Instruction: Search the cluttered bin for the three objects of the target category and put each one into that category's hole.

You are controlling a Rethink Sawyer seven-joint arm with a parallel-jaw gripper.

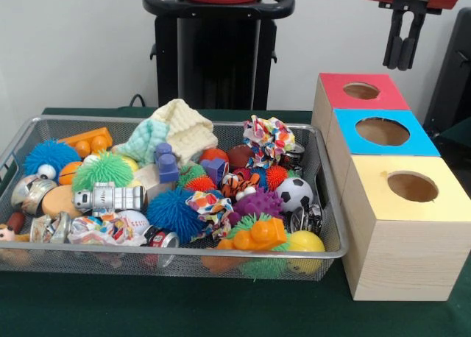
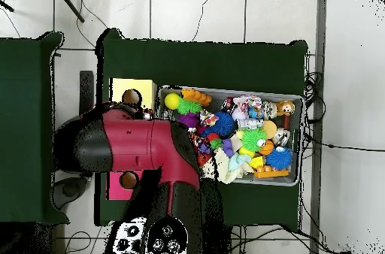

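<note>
High above the blue- and yellow-topped boxes, well off to one side of the wire bin [image 1: 333, 243] of mixed toys, the gripper [image 1: 403, 57] hangs empty, fingers pressed nearly together.

I count three wooden boxes beside me, each with one round hole: one red-topped box [image 1: 360, 92], one blue-topped box [image 1: 384, 132], one yellow-topped box [image 1: 412, 186]. One wire bin [image 1: 333, 226] holds the clutter; in it I count two blue spiky balls [image 1: 173, 213], one soccer ball [image 1: 294, 193], one silver robot toy [image 1: 110, 199].
</note>
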